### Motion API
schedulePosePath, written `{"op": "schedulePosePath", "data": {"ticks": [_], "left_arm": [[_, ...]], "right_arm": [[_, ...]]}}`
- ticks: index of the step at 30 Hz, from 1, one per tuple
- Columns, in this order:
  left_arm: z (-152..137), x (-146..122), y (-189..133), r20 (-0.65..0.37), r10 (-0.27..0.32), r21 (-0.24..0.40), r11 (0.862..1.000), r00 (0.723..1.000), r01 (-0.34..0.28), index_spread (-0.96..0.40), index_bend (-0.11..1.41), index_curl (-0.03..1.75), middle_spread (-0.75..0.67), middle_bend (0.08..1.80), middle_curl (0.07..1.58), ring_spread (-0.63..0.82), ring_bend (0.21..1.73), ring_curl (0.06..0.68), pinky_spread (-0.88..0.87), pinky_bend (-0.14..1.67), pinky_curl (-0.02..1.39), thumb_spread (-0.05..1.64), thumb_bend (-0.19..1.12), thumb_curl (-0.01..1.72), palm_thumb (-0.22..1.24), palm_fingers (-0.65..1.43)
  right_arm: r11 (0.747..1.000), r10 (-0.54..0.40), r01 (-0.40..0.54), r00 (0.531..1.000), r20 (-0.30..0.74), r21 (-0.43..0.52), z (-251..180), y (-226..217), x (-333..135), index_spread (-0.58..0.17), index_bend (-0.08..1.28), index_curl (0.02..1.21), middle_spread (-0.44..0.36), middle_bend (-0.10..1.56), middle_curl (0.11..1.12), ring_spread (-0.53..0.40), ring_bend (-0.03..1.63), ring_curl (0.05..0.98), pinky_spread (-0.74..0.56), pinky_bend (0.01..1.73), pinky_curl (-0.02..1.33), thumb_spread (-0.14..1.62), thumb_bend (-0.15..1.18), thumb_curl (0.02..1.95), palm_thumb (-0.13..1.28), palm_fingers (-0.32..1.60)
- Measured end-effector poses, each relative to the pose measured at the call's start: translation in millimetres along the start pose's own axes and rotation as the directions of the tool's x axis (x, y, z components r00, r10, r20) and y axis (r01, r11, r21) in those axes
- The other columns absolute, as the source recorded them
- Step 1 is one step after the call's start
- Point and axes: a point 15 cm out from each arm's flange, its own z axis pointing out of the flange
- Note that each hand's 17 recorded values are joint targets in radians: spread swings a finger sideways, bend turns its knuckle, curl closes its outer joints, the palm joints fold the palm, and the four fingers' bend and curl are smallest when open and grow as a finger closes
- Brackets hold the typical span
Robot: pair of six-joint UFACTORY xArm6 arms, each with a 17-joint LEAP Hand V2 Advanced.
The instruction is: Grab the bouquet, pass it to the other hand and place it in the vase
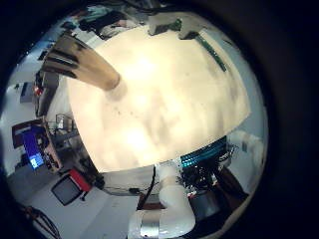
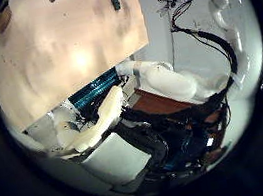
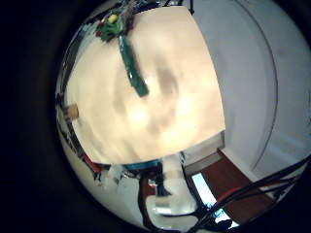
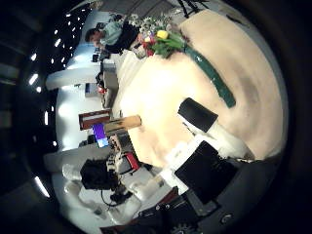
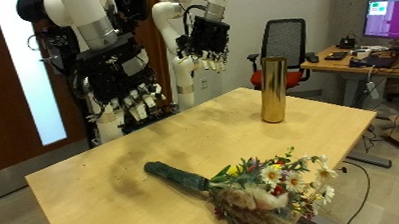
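Note:
In the outside view a bouquet (image 5: 262,185) lies on the wooden table (image 5: 108,165), its green wrapped stem (image 5: 176,177) pointing towards the arms and its mixed flowers at the near edge. A tall golden vase (image 5: 272,89) stands upright at the table's far side. My right hand (image 5: 130,94) hangs open and empty above the table's end, away from the bouquet. My left hand (image 5: 205,42) hangs open and empty higher up, behind the table. The right little finger side palm view shows the bouquet (image 3: 129,58), as does the right thumb side palm view (image 4: 195,60). The left little finger side palm view shows the vase (image 1: 88,66).
A black office chair (image 5: 288,41) and a desk with a monitor (image 5: 384,17) stand behind the table. A brown door (image 5: 2,89) is beside the arms. The left thumb side palm view shows the table (image 2: 62,49) and a white arm (image 2: 164,78).

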Motion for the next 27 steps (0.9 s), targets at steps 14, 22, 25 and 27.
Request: {"op": "schedulePosePath", "data": {"ticks": [14,22,25,27], "left_arm": [[2,2,-1,0.0,-0.016,-0.015,1.0,1.0,0.016,0.13,0.2,0.42,0.31,0.2,0.33,0.53,0.34,0.208,0.51,0.17,0.21,0.95,-0.03,0.31,0.46,0.21],[4,4,2,-0.001,-0.021,-0.031,0.999,1.0,0.02,0.13,0.2,0.43,0.3,0.2,0.34,0.52,0.35,0.208,0.5,0.17,0.2,0.95,-0.03,0.31,0.46,0.22],[3,4,3,-0.002,-0.018,-0.031,0.999,1.0,0.018,0.13,0.2,0.43,0.3,0.2,0.34,0.53,0.34,0.206,0.51,0.17,0.2,0.95,-0.03,0.31,0.46,0.22],[3,3,3,-0.002,-0.023,-0.03,0.999,1.0,0.023,0.13,0.2,0.43,0.3,0.19,0.33,0.53,0.34,0.205,0.5,0.17,0.2,0.95,-0.03,0.31,0.46,0.22]], "right_arm": [[0.999,0.025,-0.026,0.999,-0.035,-0.031,108,-44,5,-0.067,0.16,0.25,0.062,0.55,0.44,-0.052,0.85,0.28,0.14,0.49,0.28,1.08,-0.02,0.38,0.59,0.3],[0.996,0.049,-0.053,0.997,-0.061,-0.073,144,-47,24,-0.064,0.17,0.29,0.056,0.55,0.45,-0.053,0.86,0.281,0.12,0.49,0.26,1.05,-0.02,0.4,0.63,0.28],[0.995,0.038,-0.043,0.997,-0.062,-0.092,154,-43,17,-0.061,0.17,0.3,0.072,0.55,0.45,-0.042,0.85,0.278,0.12,0.5,0.26,1.03,-0.02,0.41,0.64,0.27],[0.994,0.036,-0.043,0.997,-0.065,-0.105,160,-41,17,-0.061,0.17,0.3,0.076,0.55,0.45,-0.039,0.85,0.277,0.12,0.49,0.26,1.03,-0.02,0.41,0.65,0.27]]}}
